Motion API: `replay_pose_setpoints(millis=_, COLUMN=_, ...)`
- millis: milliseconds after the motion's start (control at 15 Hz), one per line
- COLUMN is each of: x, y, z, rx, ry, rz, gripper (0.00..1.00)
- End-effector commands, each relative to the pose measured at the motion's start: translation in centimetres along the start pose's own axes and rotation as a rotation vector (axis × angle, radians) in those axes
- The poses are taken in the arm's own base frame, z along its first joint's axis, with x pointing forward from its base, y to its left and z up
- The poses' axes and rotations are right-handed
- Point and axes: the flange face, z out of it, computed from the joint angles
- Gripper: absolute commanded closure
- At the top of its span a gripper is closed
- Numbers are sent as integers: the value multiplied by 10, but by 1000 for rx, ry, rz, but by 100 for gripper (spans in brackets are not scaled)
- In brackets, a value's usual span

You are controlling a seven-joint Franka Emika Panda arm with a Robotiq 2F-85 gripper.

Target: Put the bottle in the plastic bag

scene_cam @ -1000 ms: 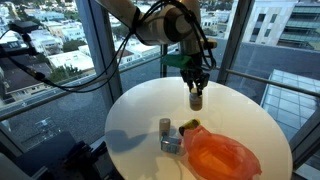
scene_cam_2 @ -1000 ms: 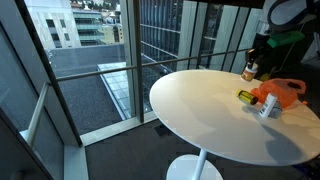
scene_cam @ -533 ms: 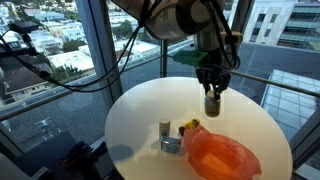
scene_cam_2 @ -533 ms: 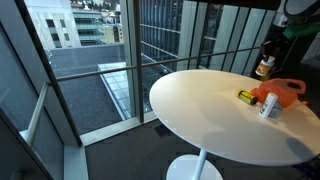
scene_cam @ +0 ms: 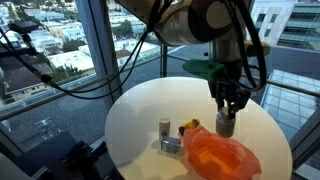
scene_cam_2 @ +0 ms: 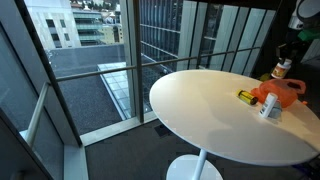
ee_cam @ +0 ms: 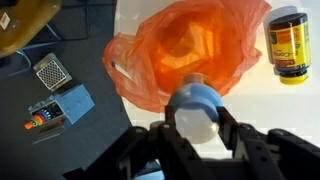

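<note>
Your gripper (scene_cam: 226,110) is clamping the bottle (scene_cam: 225,126) by its upper part in an exterior view, fingers pointing straight down. You are holding the bottle upright in the air, just above the far edge of the orange plastic bag (scene_cam: 220,156). The bag is lying crumpled on the round white table (scene_cam: 135,115). A yellow jar (scene_cam: 188,126), a white container (scene_cam: 164,129) and a gray box (scene_cam: 171,145) are sitting just beside the bag. The arm (scene_cam: 195,22) is reaching in from above with cables hanging around it.

In an exterior view the gripper (scene_cam_2: 286,60) is showing at the frame edge, carrying the bottle (scene_cam_2: 282,70) above the plastic bag (scene_cam_2: 281,92). The yellow jar (scene_cam_2: 246,96) is lying on the table (scene_cam_2: 200,110) by the bag, and the white container (scene_cam_2: 267,107) is standing in front of it.

In the wrist view the gripper (ee_cam: 195,122) is gripping the bottle (ee_cam: 193,106), with its pale cap facing the camera and a finger on each side. The plastic bag (ee_cam: 185,45) is gaping open right below, and only orange film is showing inside. The yellow jar (ee_cam: 287,45) is lying beside the bag, apart from it.
</note>
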Motion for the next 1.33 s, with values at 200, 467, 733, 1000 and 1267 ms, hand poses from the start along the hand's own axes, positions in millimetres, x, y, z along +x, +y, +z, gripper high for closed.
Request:
replay_pose_setpoints(millis=200, x=-13, y=-4, z=46, rx=-21, ry=-24, rz=-39, gripper=81)
replay_pose_setpoints(millis=467, x=-24, y=-15, z=72, rx=-24, ry=-54, rz=-75, gripper=81)
replay_pose_setpoints(millis=733, x=-39, y=-28, z=91, rx=-9, ry=-104, rz=-133, gripper=81)
replay_pose_setpoints(millis=1000, x=-49, y=-37, z=105, rx=-12, ry=-123, rz=-178, gripper=81)
replay_pose_setpoints(millis=1267, x=-50, y=-40, z=115, rx=-17, ry=-117, rz=-184, gripper=81)
